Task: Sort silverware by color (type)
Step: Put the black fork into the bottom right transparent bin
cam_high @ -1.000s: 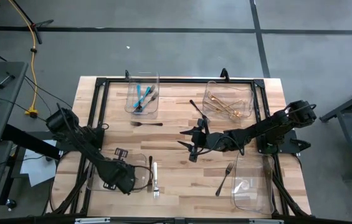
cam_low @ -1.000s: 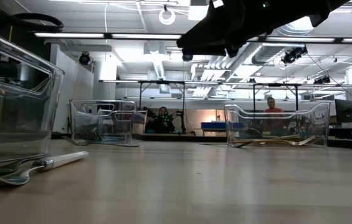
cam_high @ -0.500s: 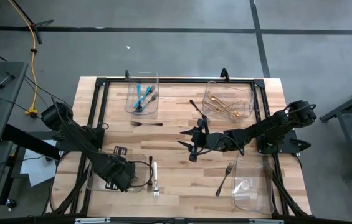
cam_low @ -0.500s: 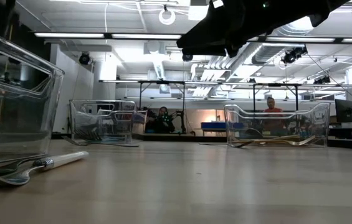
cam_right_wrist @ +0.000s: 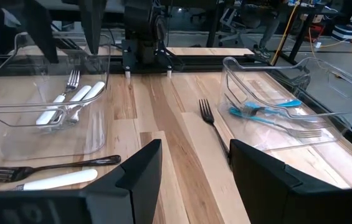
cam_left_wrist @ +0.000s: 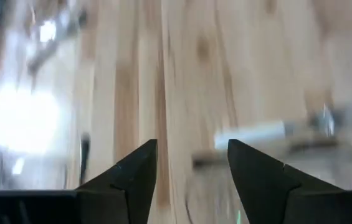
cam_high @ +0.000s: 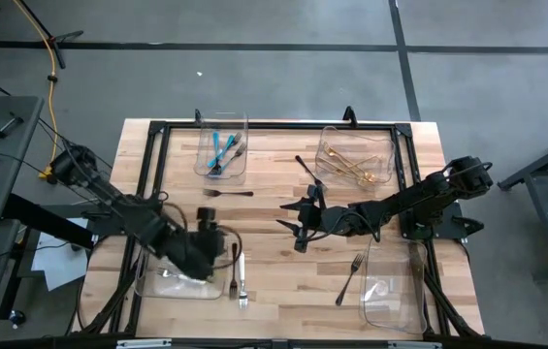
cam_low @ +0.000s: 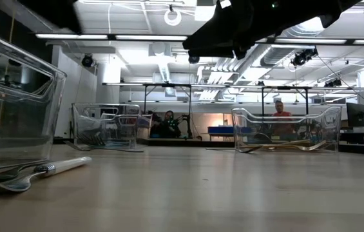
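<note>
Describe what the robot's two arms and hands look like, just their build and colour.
Both arms are dark, nearly black, jointed links with thin black cables looping along them. The left hand and the right hand each end in two matte black, wedge-shaped fingers with angled inner faces. No markings show.

The left wrist view is smeared by blur: ahead of the left fingers a white-handled piece lies on the worktop, its head unreadable. The low view cuts off the near clear bin. Utensils in the far bins are too small to tell apart.
</note>
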{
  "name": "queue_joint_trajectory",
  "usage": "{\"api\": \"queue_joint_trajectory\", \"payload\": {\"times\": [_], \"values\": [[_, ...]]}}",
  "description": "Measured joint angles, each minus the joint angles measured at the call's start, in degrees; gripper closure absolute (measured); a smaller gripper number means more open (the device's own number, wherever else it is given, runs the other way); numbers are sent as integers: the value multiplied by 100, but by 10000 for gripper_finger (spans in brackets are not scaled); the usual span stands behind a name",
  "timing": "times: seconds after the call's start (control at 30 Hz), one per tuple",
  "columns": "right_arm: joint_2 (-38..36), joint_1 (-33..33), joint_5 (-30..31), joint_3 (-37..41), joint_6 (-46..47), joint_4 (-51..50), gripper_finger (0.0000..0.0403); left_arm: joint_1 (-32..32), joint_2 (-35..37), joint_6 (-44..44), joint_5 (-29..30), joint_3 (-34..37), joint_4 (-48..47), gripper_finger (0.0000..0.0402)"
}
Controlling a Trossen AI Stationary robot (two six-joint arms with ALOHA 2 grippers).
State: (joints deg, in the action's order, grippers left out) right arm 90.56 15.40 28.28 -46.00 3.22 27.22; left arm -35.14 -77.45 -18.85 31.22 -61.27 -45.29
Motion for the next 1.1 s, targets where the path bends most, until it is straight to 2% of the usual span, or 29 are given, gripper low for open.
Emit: {"api": "queue_joint_trajectory", "payload": {"times": [0.07, 0.23, 0.43, 0.57, 0.63, 0.87, 1.1], "values": [[0, 0, 2, 0, -5, 9, 218, 281, 200, 553, -147, 324, 910, 214], [0, 0, 2, 0, -47, 16, 218, 1154, 643, 1437, -981, 1514, 3460, 215], [0, 0, 2, 0, -65, 0, 218, 1959, 685, 1663, -1601, 2970, 6891, 215], [0, 0, 4, 0, -67, -4, 218, 2137, 541, 1704, -1686, 3577, 8450, 215], [0, 0, 4, 0, -76, -8, 218, 2159, 485, 1703, -1695, 3726, 8895, 215], [0, 0, 21, 0, -218, -41, 218, 2164, 489, 1765, -1674, 3810, 9097, 215], [0, 0, 323, 0, -220, -41, 218, 2164, 487, 1949, -1263, 3809, 9323, 215]]}}
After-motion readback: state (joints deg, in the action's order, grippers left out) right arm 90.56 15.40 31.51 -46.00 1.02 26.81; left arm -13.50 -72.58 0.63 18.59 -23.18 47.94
